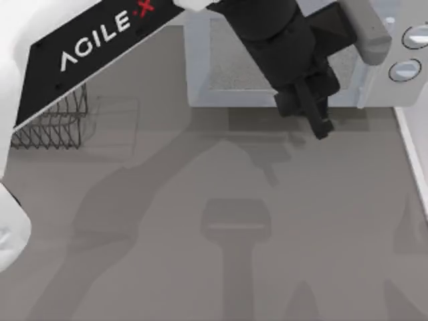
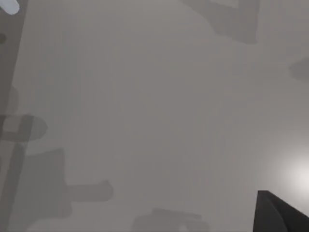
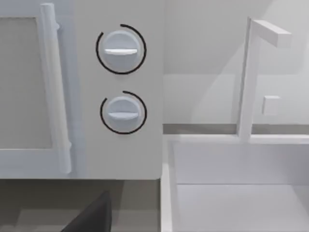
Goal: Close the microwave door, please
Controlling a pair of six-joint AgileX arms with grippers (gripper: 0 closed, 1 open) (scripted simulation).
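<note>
While the microwave door (image 1: 267, 73) is shut, the left gripper's (image 1: 313, 115) jaw state cannot be told; knobs (image 3: 120, 48) are seen beside the handle (image 3: 55, 92).

You've got the microwave (image 1: 401, 40) at the far edge of the table toward the right: white box, 2 round grey-blue knobs stacked on its side panel. The microwave door (image 1: 267, 73) is a flat white panel with a grey speckled window and a pale vertical bar handle next to the knob panel. In the right wrist view the microwave door (image 3: 29, 87) sits flush with the front face, handle upright just beside the knobs, so it reads as closed.
</note>
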